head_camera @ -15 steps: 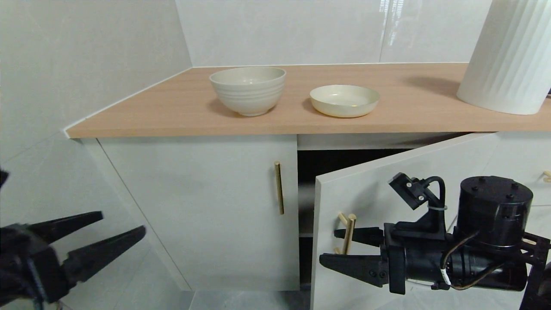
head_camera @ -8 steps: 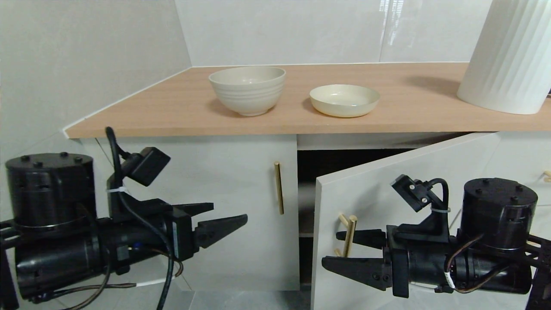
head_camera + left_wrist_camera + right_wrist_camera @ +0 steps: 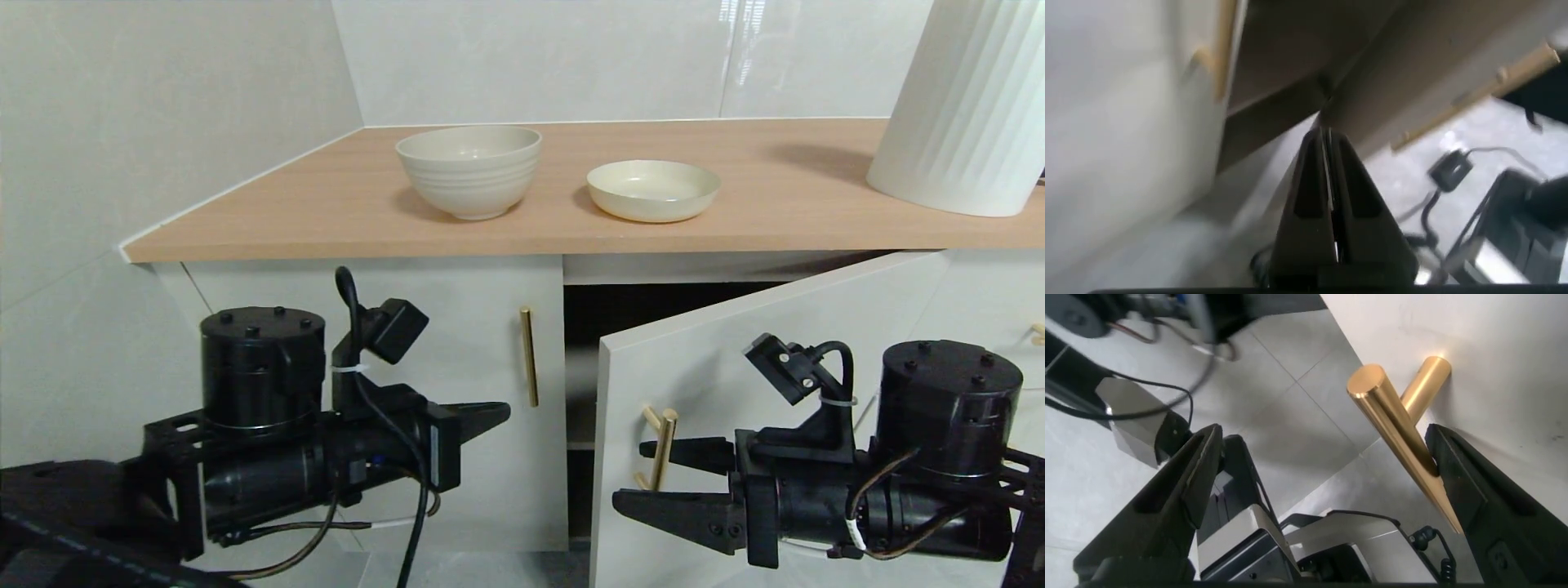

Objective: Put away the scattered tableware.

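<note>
Bowl (image 3: 469, 170) and shallow dish (image 3: 653, 189) stand apart on the wooden table (image 3: 326, 220), against pale tiled walls (image 3: 163, 122). Left claw (image 3: 490, 412), pressed together, before the shut cabinet door (image 3: 465, 327); right claw (image 3: 633, 474), spread, straddles the brass handle (image 3: 661, 445) of the ajar door (image 3: 718, 359).

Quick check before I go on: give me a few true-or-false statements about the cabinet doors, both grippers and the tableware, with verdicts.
1. The right cabinet door stands ajar. True.
2. The left gripper is open. False: it is shut, in front of the closed left door.
3. The bowl and the shallow dish sit on the countertop. True.
4. The right gripper holds the bowl. False: it is open, with a finger on each side of the brass handle.
</note>
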Controlling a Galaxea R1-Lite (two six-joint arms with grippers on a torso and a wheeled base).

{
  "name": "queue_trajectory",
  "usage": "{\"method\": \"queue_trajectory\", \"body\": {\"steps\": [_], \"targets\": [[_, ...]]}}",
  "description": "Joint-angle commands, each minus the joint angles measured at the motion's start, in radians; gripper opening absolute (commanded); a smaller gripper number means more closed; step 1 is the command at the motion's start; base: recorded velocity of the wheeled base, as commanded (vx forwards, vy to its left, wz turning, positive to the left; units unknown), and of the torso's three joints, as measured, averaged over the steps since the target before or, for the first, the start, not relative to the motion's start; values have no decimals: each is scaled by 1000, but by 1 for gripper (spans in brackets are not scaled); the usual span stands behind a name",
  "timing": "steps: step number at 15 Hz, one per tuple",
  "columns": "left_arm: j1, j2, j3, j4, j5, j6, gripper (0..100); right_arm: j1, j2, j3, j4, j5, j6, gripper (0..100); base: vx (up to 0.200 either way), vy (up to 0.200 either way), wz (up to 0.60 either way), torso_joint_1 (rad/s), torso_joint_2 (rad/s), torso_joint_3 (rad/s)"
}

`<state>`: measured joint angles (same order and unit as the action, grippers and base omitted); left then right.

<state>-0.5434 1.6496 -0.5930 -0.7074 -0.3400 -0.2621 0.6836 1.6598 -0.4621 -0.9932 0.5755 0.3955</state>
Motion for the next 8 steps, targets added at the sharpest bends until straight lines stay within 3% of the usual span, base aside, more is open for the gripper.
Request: {"method": "queue_trajectory", "body": {"steps": [1, 2, 3, 5, 8], "targets": [[-41, 185, -41, -147, -4, -91, 0, -1, 3, 0, 1, 1, 2, 100, 0, 0, 0, 0, 0, 0], [-56, 219, -50, -198, -10, -129, 0, -1, 3, 0, 1, 1, 2, 100, 0, 0, 0, 0, 0, 0], [-63, 239, -57, -214, -24, -140, 0, -1, 3, 0, 1, 1, 2, 100, 0, 0, 0, 0, 0, 0], [-66, 279, -107, -214, -103, -147, 0, -1, 5, -1, 1, 1, 2, 100, 0, 0, 0, 0, 0, 0], [-76, 314, -172, -214, -122, -147, 0, -3, 5, -1, 1, 1, 2, 100, 0, 0, 0, 0, 0, 0]]}}
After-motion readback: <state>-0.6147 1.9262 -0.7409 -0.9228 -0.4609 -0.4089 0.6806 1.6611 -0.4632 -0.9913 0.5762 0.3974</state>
